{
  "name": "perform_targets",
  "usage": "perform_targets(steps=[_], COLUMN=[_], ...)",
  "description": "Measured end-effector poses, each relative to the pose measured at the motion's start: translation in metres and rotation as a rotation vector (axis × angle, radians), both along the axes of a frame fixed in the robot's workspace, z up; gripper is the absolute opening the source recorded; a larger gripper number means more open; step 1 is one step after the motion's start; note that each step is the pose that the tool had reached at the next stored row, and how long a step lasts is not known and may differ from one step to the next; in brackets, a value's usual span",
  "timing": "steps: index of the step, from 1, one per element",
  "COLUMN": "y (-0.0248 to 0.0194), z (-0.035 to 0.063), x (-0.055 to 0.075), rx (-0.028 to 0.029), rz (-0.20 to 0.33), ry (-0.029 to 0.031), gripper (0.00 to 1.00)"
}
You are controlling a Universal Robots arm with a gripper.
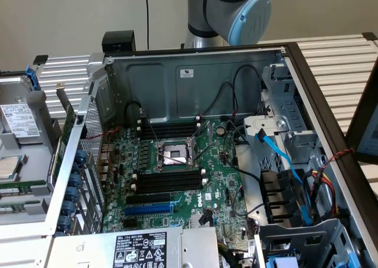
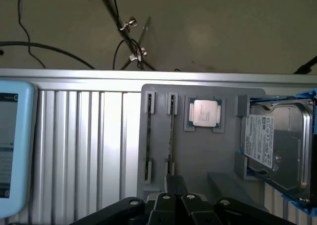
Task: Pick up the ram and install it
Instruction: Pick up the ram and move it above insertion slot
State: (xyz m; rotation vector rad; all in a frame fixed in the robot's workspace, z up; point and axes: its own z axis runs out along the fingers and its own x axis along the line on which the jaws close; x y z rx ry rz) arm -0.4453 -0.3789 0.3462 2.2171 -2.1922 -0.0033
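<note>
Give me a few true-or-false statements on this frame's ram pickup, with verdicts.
1. Two ram sticks stand on edge in the grey tray. True.
2. The gripper is clamped on a stick. False: it is shut on nothing, above the tray near the sticks.
3. A processor sits between the sticks and the hard drive. True.
4. The black memory slots already carry ram. False: they look empty.

Soft even light w/ glare on tabletop (image 2: 89,136).
</note>
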Motion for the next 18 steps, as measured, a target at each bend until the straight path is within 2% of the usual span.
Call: perform_targets(steps=[3,5,6,7,8,9,18], y=[-0.0014,-0.0034,-0.0044,-0.0051,-0.0057,-0.0063,-0.0089], z=[-0.0045,-0.0080,-0.0100,-0.0118,-0.0136,-0.0154,-0.0317], x=[0.000,0.000,0.000,0.000,0.000,0.000,0.003], rx=[-0.0013,-0.0015,-0.0014,-0.0014,-0.0015,-0.0014,-0.0014], rz=[0.000,0.000,0.000,0.000,0.000,0.000,0.000], ry=[0.0001,0.0002,0.0001,0.0002,0.0002,0.0001,0.0001], gripper=[0.11,0.24,0.24,0.30,0.30,0.36,0.36])
